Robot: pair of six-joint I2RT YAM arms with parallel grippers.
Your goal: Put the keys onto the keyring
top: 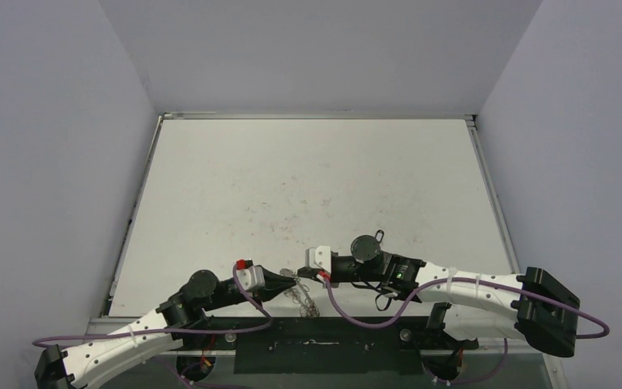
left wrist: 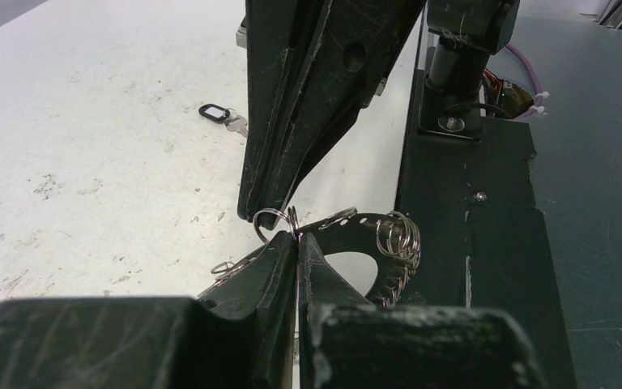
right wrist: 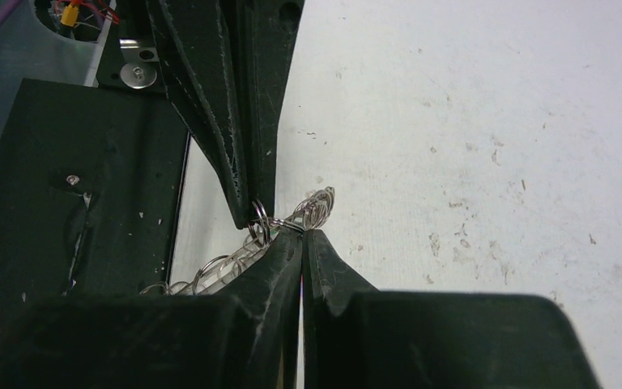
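Observation:
The keyring, a silvery ring fringed with small wire loops, hangs between my two grippers at the table's near edge. My left gripper is shut on one of its small loops, which shows in the left wrist view; the ring curves off to the right. My right gripper meets it tip to tip and is shut on a small wire loop, with loops trailing left. A black oblong tag with a small key lies on the table beyond, near the right wrist. No green tag shows.
The black base plate runs along the near edge, right under the ring. Grey walls enclose the white, scuffed table on three sides. Purple cables loop from both arms.

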